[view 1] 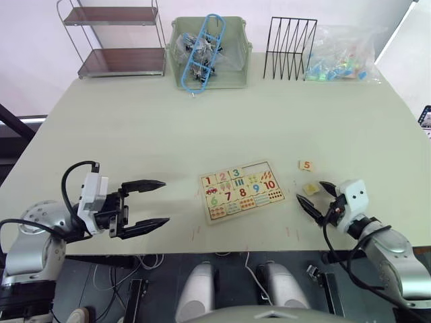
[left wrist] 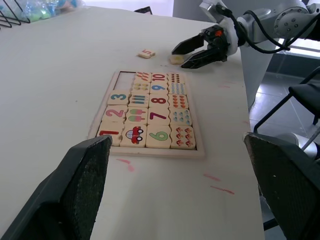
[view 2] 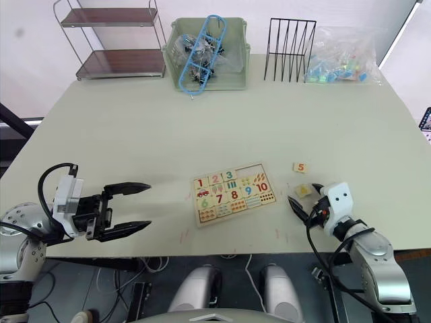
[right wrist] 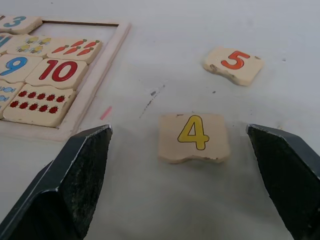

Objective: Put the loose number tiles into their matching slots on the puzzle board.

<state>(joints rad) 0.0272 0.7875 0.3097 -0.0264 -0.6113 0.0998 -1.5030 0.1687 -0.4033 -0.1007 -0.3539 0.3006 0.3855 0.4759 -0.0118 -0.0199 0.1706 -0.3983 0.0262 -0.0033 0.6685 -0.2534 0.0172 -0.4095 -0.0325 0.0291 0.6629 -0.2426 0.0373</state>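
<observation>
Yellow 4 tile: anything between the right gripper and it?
Nothing visible. The yellow 4 tile lies flat on bare table between the open right gripper fingers; the 5 tile lies beyond it.

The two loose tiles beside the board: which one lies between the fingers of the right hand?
The yellow 4 tile; the orange 5 tile lies farther out, beyond the right hand.

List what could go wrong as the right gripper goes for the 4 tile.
1. The 4 tile lies flat on the table between the open fingers of the right gripper; it may slide instead of lifting.
2. The 5 tile lies close behind and could get knocked.
3. The empty slots sit at the puzzle board's far edge; placing could nudge the 3 tile.
</observation>
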